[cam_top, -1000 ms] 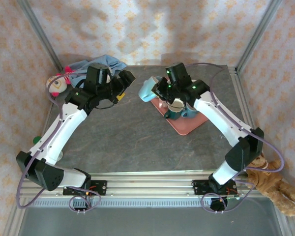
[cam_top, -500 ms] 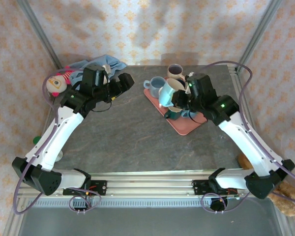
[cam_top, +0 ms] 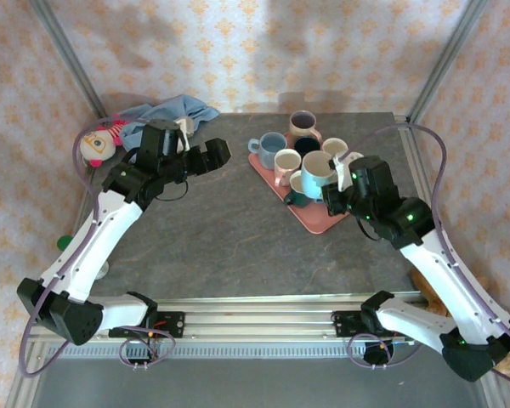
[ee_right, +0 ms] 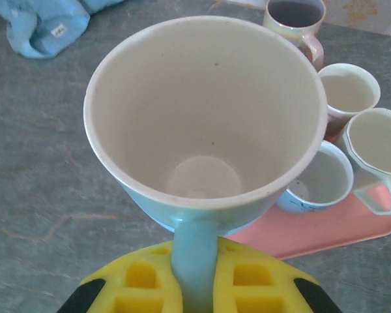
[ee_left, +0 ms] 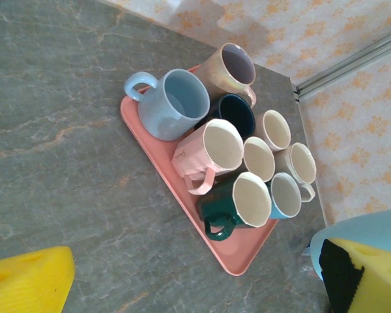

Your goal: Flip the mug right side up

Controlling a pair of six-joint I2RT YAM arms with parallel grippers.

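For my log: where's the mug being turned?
In the top view's right half, the right gripper holds the mug by its handle at the pink tray's edge.

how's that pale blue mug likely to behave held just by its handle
Probably rigid and breakable: the pale blue mug looks like glazed ceramic. Gripped only at its handle by the right claw, the wide, open-topped body may pivot or slip on the smooth glaze if moved quickly.

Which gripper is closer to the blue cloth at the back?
Left. The left gripper is just right of the blue cloth; the right gripper is far across by the pink tray, holding a mug.
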